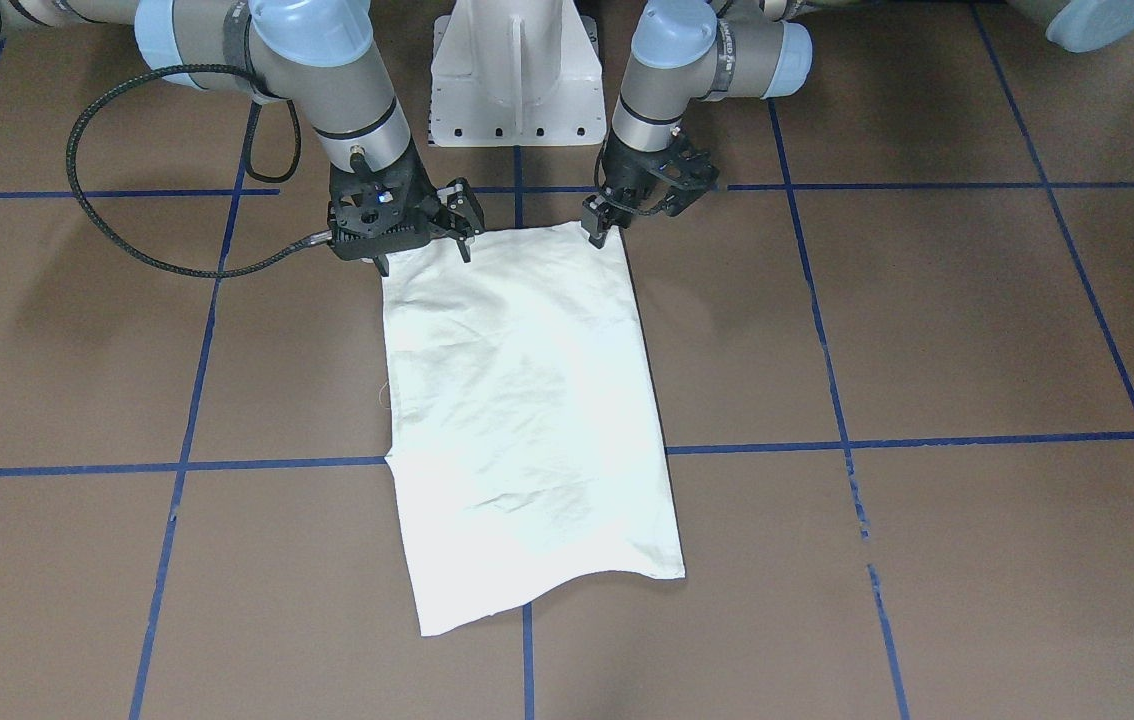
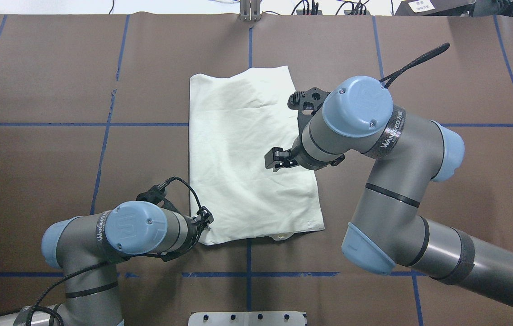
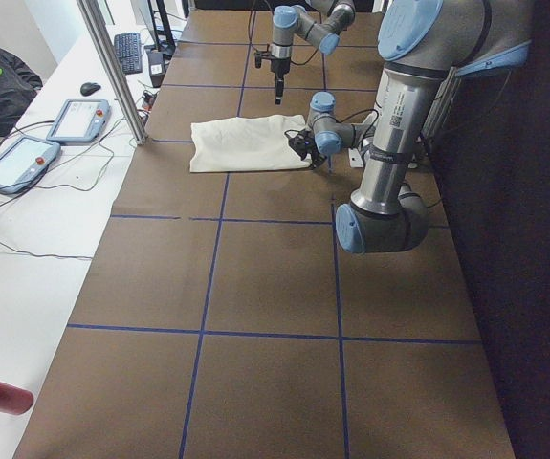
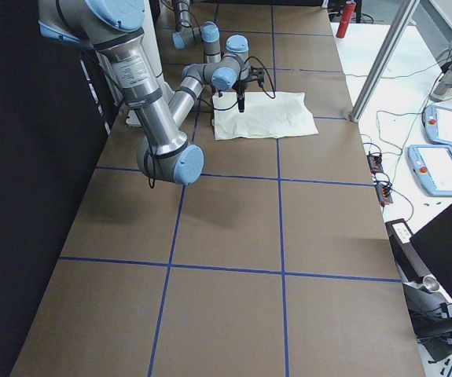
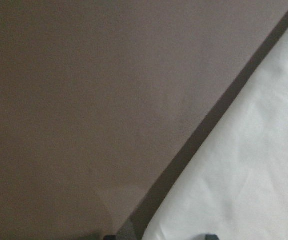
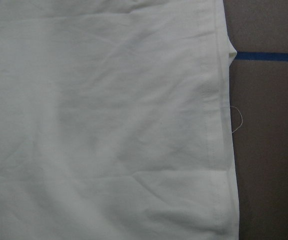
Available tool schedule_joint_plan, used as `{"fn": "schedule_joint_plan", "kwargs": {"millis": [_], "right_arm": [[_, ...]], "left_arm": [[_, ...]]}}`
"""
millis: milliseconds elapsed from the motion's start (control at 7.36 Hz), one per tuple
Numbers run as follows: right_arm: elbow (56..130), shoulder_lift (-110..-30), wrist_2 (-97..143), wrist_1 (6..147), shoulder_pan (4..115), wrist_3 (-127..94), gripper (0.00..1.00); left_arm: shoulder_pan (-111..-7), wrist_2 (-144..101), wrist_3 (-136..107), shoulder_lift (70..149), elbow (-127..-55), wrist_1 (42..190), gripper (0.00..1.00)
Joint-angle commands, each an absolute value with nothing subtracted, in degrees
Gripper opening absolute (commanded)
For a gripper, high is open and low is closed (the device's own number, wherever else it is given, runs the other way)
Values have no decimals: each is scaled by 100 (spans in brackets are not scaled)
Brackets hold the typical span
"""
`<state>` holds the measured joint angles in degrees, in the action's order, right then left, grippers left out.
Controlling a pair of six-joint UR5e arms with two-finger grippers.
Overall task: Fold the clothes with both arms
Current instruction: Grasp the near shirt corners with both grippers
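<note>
Stretching lengthwise away, shirt [image 1: 527,420] has right pincer [image 1: 425,258] spread wide, empty, above one near corner; left pincer [image 1: 604,230] at the other, grip unclear.

One fixed camera faces the robot's white pedestal [image 1: 517,80] from across the bench [image 1: 927,330], looking steeply down; another looks forward and down from behind it. Two more sit at the bench's ends, farther off, looking along it. Both wrist cameras look down from close up at the shirt [image 1: 527,420], which all six views share.
</note>
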<state>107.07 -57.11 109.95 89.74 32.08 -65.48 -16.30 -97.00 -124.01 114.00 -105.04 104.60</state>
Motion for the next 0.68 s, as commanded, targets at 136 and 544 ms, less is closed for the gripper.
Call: {"fn": "schedule_joint_plan", "kwargs": {"millis": [136, 544], "right_arm": [[10696, -5713, 10995, 8974, 3217, -6548, 100], [10696, -5704, 10986, 8974, 3208, -6574, 100]], "left_arm": [[-1600, -9686, -12340, 11382, -10547, 10459, 1], [-1591, -9694, -12139, 11347, -10652, 10450, 0]]}}
